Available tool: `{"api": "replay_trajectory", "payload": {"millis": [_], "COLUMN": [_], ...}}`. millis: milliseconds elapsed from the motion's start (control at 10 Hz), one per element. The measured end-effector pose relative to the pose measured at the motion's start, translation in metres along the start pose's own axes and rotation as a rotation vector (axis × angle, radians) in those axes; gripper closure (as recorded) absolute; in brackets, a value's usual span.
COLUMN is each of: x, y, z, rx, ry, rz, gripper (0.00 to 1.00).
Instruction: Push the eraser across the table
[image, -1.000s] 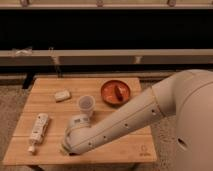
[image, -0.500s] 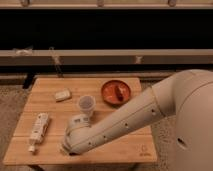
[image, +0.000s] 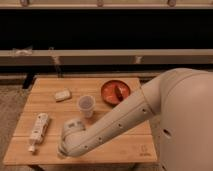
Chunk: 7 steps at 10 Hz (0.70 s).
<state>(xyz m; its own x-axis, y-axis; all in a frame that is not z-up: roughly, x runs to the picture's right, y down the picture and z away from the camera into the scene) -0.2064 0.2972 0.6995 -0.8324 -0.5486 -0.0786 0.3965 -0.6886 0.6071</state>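
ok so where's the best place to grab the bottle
Probably the bottle's mid-body, coming from straight above and closing across its narrow width. It lies flat on the table with its long axis running near to far, so its long sides are the free faces. The gripper is low at the table's near edge, beside the bottle's near end.

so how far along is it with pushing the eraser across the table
Done: the arm lies across the table, with the gripper down at the front left edge, next to the bottle. In hand: hard to say, since the eraser is not visible; the arm may be hiding it. Left: the push itself, as far as can be seen; none can be confirmed.
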Motion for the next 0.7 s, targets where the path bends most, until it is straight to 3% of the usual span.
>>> {"api": "replay_trajectory", "payload": {"millis": [400,700], "x": [-0.015,-0.041], "y": [-0.033,-0.049], "z": [-0.006,0.009], "rx": [0.015,0.06], "ry": [0.022,0.012], "rz": [-0.048,-0.041], "gripper": [0.4,0.4]}}
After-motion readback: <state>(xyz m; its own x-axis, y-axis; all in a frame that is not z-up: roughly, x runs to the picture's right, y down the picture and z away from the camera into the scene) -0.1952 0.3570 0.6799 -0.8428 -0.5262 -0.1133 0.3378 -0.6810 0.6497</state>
